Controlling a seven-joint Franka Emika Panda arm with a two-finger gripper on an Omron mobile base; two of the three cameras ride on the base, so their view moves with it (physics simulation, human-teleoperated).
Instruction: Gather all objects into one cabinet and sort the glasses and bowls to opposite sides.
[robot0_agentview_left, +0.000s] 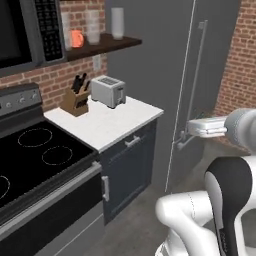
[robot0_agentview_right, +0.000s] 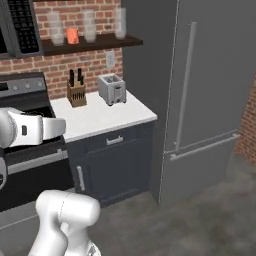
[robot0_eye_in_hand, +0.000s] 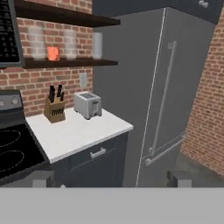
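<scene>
- Orange, the cup (robot0_agentview_left: 77, 38) stands on the dark wall shelf (robot0_agentview_left: 107, 46) at the upper left of the left base view, among pale translucent glasses (robot0_agentview_left: 93, 27), so it has yet to be gathered.
- The pincer (robot0_eye_in_hand: 111, 178) is released, its tips spread wide at the bottom of the hand view, grasping nothing.
- The white worktop (robot0_agentview_left: 105, 125) in the middle carries only a toaster (robot0_agentview_left: 108, 91) and a knife block (robot0_agentview_left: 76, 101).
- A tall grey refrigerator (robot0_agentview_right: 200, 90) fills the right side; I judge the arm is only approaching.
</scene>
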